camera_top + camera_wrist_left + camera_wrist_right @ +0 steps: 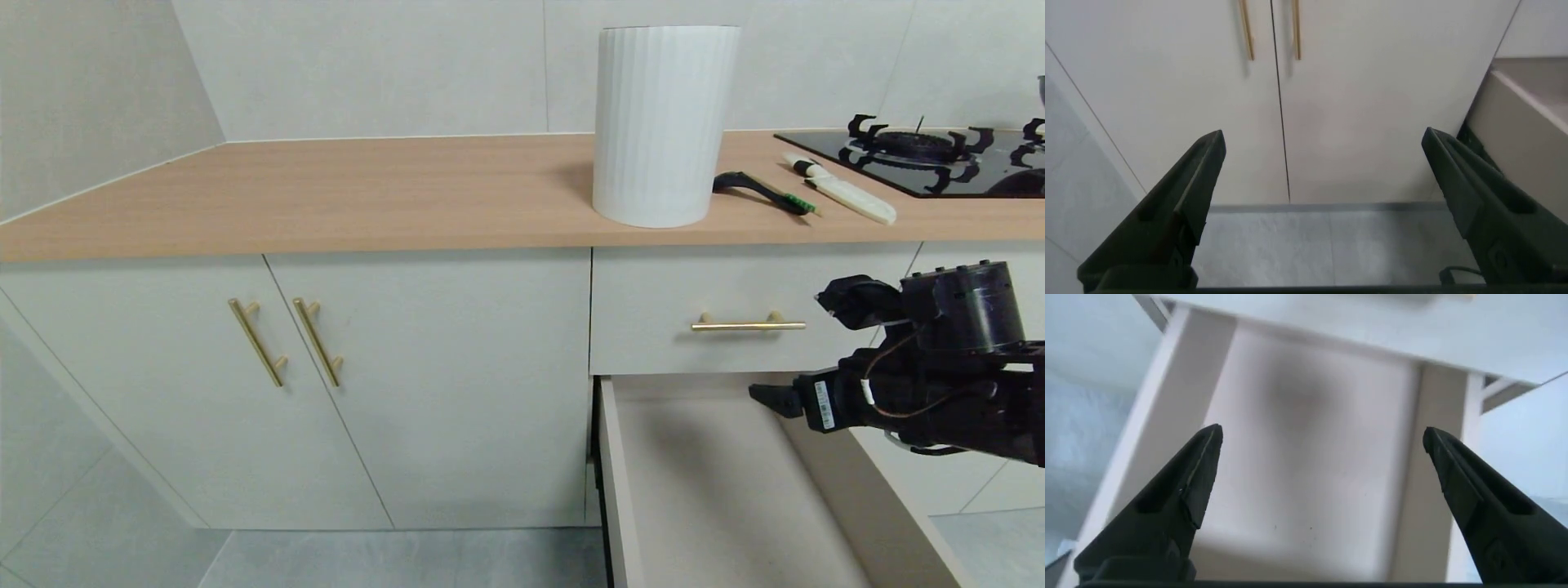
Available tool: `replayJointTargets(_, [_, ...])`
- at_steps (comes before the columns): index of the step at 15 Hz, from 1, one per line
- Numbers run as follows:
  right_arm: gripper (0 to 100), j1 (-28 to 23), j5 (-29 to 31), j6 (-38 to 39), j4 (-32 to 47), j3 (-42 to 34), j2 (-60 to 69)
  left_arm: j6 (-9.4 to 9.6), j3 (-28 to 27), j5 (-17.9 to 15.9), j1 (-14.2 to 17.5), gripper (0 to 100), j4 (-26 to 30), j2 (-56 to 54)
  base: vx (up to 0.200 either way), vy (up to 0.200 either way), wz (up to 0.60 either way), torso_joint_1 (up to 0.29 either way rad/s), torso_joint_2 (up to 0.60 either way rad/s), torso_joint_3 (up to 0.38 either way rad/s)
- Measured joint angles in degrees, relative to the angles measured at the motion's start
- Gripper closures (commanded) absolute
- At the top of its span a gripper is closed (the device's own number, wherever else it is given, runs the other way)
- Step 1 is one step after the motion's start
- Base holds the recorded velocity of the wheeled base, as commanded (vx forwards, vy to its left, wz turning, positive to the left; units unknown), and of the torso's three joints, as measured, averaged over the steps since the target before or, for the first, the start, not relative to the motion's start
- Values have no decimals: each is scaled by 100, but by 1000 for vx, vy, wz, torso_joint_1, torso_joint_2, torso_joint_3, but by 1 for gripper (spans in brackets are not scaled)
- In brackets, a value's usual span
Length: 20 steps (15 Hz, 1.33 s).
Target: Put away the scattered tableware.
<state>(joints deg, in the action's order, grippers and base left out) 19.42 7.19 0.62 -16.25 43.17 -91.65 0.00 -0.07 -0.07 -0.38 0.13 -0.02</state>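
A black-handled utensil with a green tip (759, 190) and a white knife (845, 196) lie on the wooden counter (367, 196), just right of a tall white ribbed container (661, 122). Below them, the lower drawer (718, 482) is pulled out and holds nothing. My right gripper (804, 347) hangs open over the drawer's back right part, below the counter edge; in the right wrist view it (1323, 434) is spread above the bare drawer bottom (1315, 457). My left gripper (1323, 139) is open and holds nothing, low before the cabinet doors (1282, 106).
A black gas hob (922, 155) sits at the counter's far right. The shut upper drawer has a gold handle (747, 325). Two cabinet doors with gold handles (257, 341) stand to the left. The open drawer's side (1527, 114) juts out over the grey floor (408, 559).
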Motion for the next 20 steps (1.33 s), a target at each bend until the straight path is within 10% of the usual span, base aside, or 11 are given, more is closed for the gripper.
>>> replayJointTargets(20, [0, -95, 407, 22, -794, -54, -419, 0, -2, -2, 5, 0, -13, 0, 0, 0, 0, 144, -392, -234])
